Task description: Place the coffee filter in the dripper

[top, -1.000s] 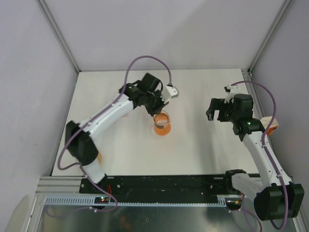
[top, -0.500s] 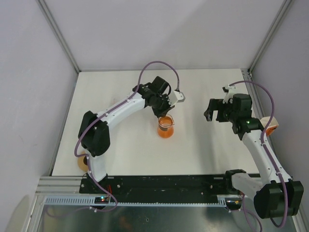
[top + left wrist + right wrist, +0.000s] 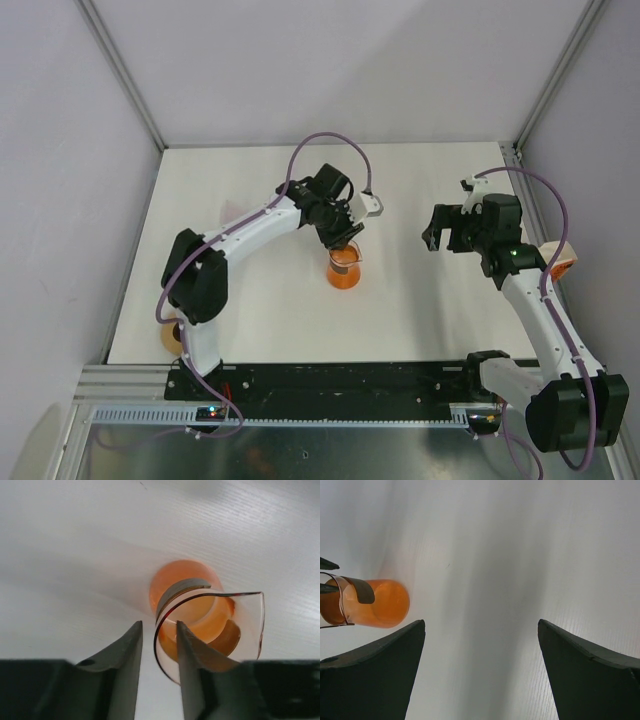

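Dripper, translucent orange, rim seemingly loose between parted left jaws; right jaws wide open.

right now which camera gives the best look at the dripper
The left wrist view: the dripper sits large and central, rim and orange body clear. The top external view shows it small, its rim partly under the left gripper. The right wrist view catches it side-on at the left edge.
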You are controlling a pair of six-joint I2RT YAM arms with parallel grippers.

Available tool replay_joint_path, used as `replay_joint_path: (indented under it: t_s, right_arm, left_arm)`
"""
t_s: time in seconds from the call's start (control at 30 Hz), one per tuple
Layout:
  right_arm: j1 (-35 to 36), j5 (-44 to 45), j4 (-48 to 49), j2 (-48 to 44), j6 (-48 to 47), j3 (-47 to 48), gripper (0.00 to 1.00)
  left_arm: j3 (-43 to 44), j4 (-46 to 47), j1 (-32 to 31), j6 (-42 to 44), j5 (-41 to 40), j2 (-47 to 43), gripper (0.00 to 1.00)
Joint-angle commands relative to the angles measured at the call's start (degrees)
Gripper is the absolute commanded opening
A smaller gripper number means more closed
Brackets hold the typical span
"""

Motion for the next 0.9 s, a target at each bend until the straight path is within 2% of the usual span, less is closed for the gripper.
replay_joint_path:
  t_s: [0.0,0.03,0.07,0.17,0.3,0.43,0.63,0.77,0.87]
  right_arm:
    - [-0.1,-0.8,1.0,-1.2,0.4,2.0,0.99]
    - [-0.1,-0.8,1.0,-1.2,0.4,2.0,0.99]
    - [-0.1,-0.9,1.1,-1.1,0.4,2.0,0.99]
    - [-0.1,-1.1,1.1,-1.0,0.4,2.0,0.99]
    - [-0.1,-1.5,1.1,-0.9,0.5,2.0,0.99]
    - [-0.1,-2.0,1.3,-0.7,0.7,2.0,0.99]
    - [0.0,-3.9,2.2,0.3,1.5,2.2,0.99]
    - [0.3,-5.5,3.3,-0.2,2.7,2.2,0.99]
    - [0.7,-5.9,4.2,-0.7,4.2,2.2,0.99]
  left_arm:
    - [-0.9,0.6,0.2,-0.6,1.6,-4.4,0.54]
    - [-0.7,0.7,0.2,-1.3,1.1,-5.6,0.64]
    - [0.0,0.7,0.3,-1.9,0.5,-6.5,0.71]
    - [2.0,0.4,1.0,-4.2,-2.2,-10.6,0.85]
    - [0.5,-1.6,3.3,-5.2,-5.0,-18.7,0.96]
    - [-6.0,-5.9,9.3,-3.1,-7.8,-28.3,0.99]
    - [-20.7,-11.3,27.5,4.2,-12.0,-41.6,1.00]
    - [-31.2,-11.8,44.4,11.9,-12.9,-47.6,1.00]
    - [-37.0,-11.8,57.7,18.2,-12.2,-48.6,0.99]
